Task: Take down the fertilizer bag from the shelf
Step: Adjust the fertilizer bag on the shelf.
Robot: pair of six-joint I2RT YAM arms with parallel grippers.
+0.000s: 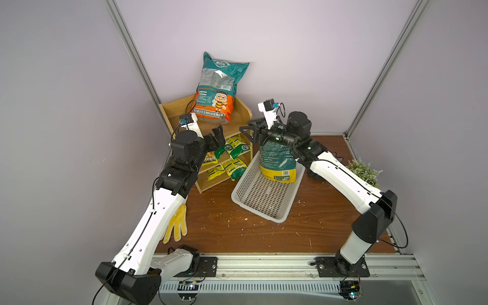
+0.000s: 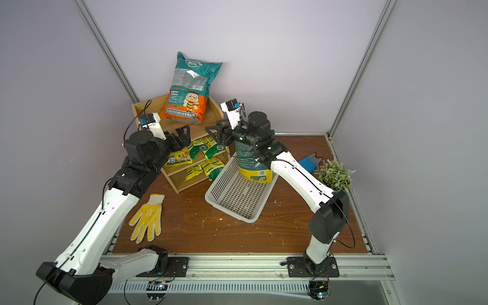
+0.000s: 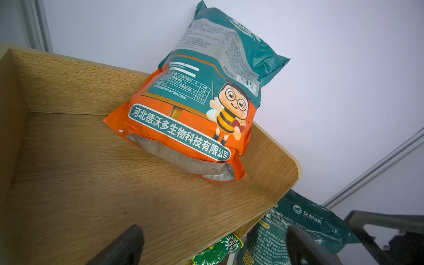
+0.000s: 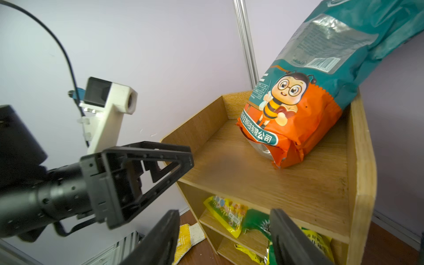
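Leaning against wall (image 1: 290, 66), fertilizer bag (image 1: 216, 87) stands on shelf (image 1: 171, 113) top, untouched.

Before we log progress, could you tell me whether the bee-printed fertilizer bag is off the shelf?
No, the fertilizer bag stands on top of the shelf, leaning against the wall.

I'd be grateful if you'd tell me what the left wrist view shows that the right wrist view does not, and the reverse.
Only the left wrist view shows the second teal bag beside the shelf. Only the right wrist view shows the yellow glove lying below and the left arm's wrist camera. Both show the fertilizer bag propped upright on the shelf's top tier.
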